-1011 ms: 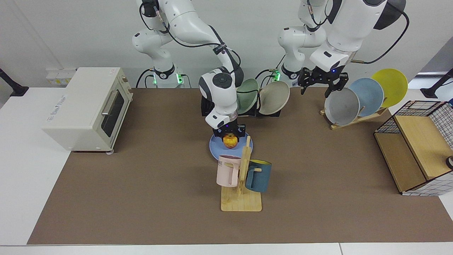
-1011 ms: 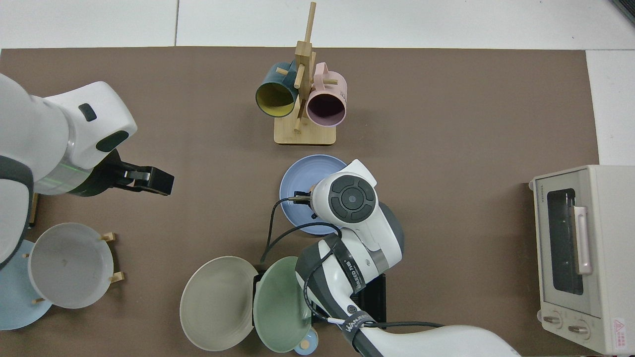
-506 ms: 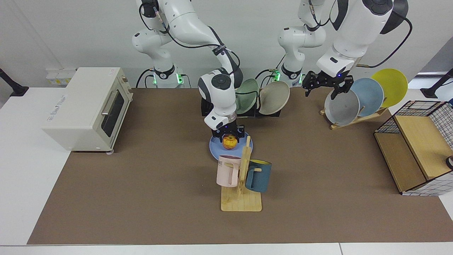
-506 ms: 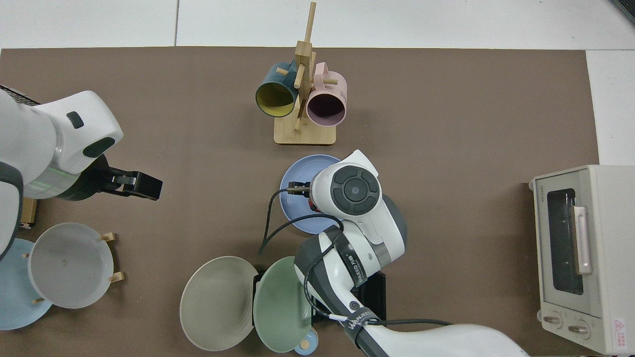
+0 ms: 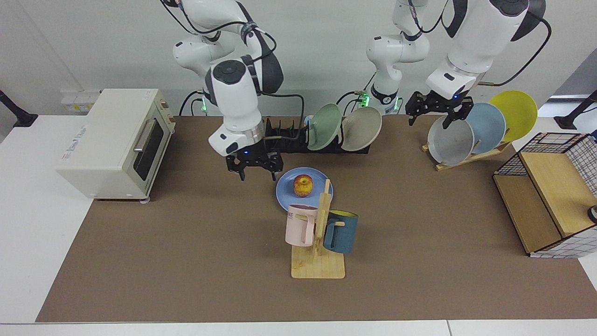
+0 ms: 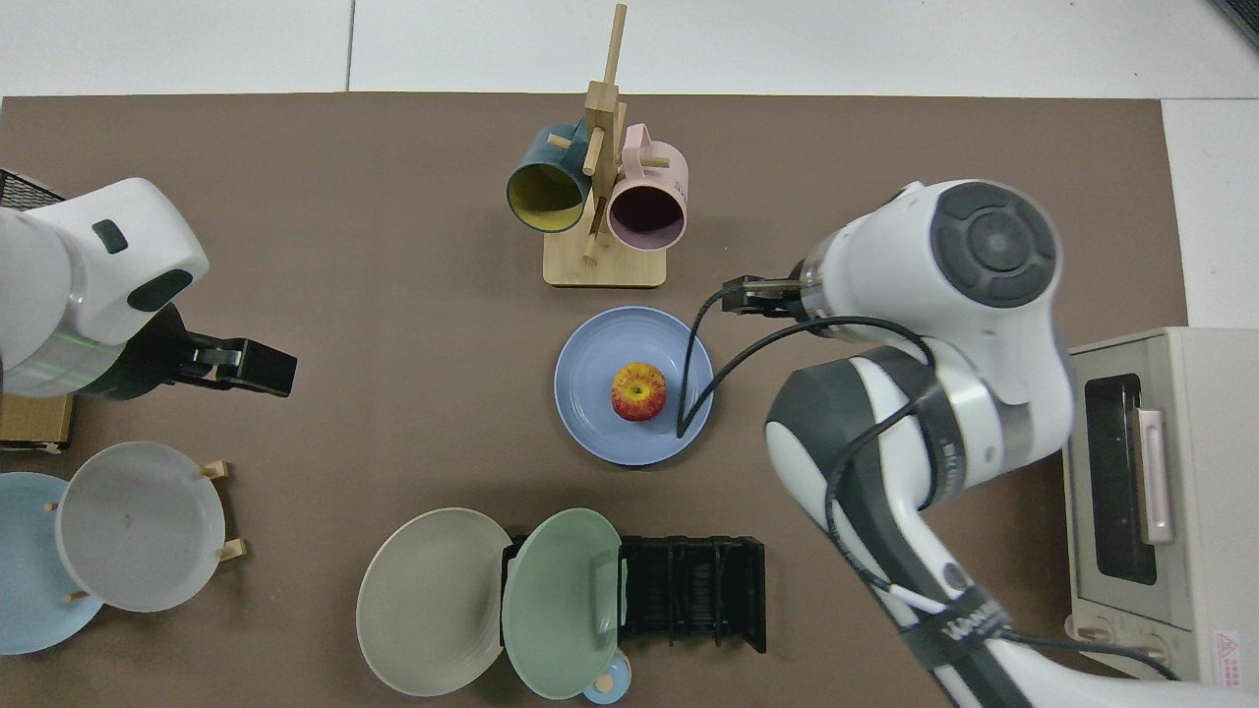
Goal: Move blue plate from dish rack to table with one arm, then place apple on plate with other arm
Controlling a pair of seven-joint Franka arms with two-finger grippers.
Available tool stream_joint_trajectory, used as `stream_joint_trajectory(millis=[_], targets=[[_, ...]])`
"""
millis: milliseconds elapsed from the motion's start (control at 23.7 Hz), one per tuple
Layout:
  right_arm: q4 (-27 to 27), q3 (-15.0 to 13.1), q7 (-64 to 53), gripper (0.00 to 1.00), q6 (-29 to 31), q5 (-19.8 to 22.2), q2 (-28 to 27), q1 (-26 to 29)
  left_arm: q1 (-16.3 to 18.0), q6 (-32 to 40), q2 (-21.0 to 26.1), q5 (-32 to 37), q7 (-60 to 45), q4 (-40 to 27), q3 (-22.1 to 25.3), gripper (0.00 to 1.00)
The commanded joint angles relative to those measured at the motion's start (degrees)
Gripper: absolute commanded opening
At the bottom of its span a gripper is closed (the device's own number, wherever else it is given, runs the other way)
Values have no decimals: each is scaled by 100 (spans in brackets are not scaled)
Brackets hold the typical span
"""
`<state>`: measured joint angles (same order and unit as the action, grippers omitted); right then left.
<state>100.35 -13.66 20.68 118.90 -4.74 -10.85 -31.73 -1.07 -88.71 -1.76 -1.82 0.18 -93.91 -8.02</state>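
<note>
apple [image 5: 302, 185] on blue plate [image 5: 287, 193] on brown table [image 5: 186, 242]; right gripper [image 5: 254, 171] and left gripper [image 5: 436, 115] spread, empty

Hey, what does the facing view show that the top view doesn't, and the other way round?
The facing view more clearly shows the right gripper open and empty, beside the blue plate, and the left gripper open above the grey plate. It also shows a yellow plate. The top view shows more of the mugs' insides. Both show the apple resting on the blue plate, flat on the table near the mug tree.
</note>
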Motion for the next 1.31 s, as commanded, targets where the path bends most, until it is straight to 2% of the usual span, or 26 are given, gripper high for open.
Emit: stream_joint_trajectory(millis=[0,169,464,759,1138,1264], targets=[[81,74,-1011,100,-647,167,513,544,64,46,-175,94,-9,-137,-15,100],[81,66,-1960,100,-1263,201,821,913,64,46,-167,94,-9,-137,-15,100],[143,83,-2656,100,-2028,816,1287,1160,64,-24,-167,94,-18,-137,-15,100],[126,92,-3052,100,-2143,861,1419,1573,64,38,-193,85,-27,-146,-15,100],[73,74,-2780,100,-1959,826,1393,1617,64,-24,-193,76,-27,-137,-15,100],[73,109,-2762,100,-1915,765,1402,1853,64,-15,-193,68,-27,-137,-15,100]])
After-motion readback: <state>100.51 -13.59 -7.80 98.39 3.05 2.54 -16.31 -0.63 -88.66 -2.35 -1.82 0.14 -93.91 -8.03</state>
